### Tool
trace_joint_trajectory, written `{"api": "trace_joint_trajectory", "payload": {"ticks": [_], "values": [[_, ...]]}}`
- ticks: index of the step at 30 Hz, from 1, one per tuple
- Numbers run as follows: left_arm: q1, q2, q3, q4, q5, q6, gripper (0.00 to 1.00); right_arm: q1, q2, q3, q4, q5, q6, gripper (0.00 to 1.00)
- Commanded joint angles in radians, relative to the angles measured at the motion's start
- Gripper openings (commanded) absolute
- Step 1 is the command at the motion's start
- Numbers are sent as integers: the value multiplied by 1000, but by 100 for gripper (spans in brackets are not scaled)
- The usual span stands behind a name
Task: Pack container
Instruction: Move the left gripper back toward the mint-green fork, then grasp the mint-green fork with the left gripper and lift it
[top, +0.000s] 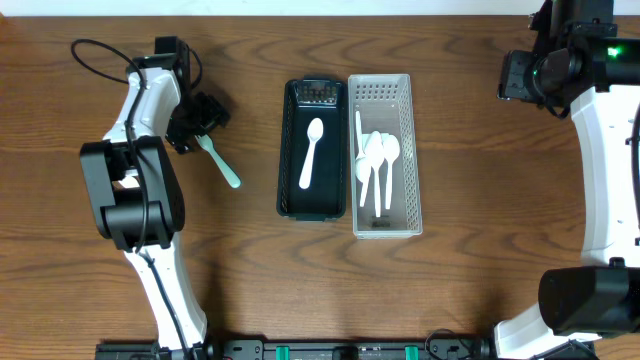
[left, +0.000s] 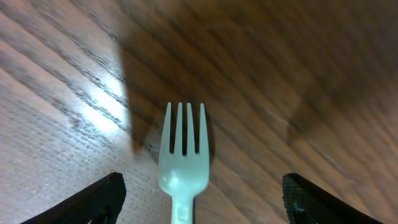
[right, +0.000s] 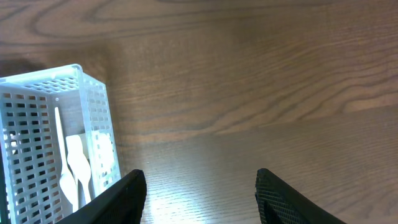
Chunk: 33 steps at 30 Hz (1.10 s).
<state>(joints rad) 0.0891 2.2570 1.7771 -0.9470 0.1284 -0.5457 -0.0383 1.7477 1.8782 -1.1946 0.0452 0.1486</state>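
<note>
My left pincer (left: 202, 193) and right pincer (right: 199, 186) gape; right of the left — black tray (top: 285, 150), one spoon (top: 311, 152); white basket (top: 411, 150), several spoons (top: 378, 162).

Table (top: 470, 120), black bin (top: 330, 185), white bin (top: 412, 190), fork (top: 222, 166)

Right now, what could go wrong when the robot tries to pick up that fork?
The fork lies flat on the table under the open left gripper, so the gripper might scrape the wood or nudge it away. Its long handle sticks out, so it may tilt when lifted. The black tray is narrow; the fork could land across its rim.
</note>
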Motion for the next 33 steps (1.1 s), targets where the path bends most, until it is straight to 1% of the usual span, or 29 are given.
{"api": "trace_joint_trajectory", "payload": {"ticks": [1,14,15,17,19,21,22,25,27,30,33], "values": [[2,34,-6,-14,3,-6,83,-15,0,5,-3,11,-8,59],[2,60,-13,-15,-2,-5,82,-15,0,5,-23,11,-8,59],[2,60,-13,-16,-8,-1,80,-15,0,5,-24,11,-8,59],[2,60,-14,-16,-8,19,69,-15,0,5,-26,11,-8,59],[2,60,-14,-16,-8,21,61,-15,0,5,-26,11,-8,59],[2,60,-14,-16,-8,21,50,-15,0,5,-26,11,-8,59],[2,60,-14,-16,-8,21,47,-15,0,5,-27,11,-8,59],[2,58,-13,-20,-8,30,39,-15,0,5,-29,11,-8,59],[2,56,-13,-20,-8,69,33,-15,0,5,-29,11,-8,59],[2,50,-13,-25,-8,95,26,-15,0,5,-28,11,-8,59],[2,32,-13,-35,-8,100,21,-15,0,5,-28,11,-8,59]]}}
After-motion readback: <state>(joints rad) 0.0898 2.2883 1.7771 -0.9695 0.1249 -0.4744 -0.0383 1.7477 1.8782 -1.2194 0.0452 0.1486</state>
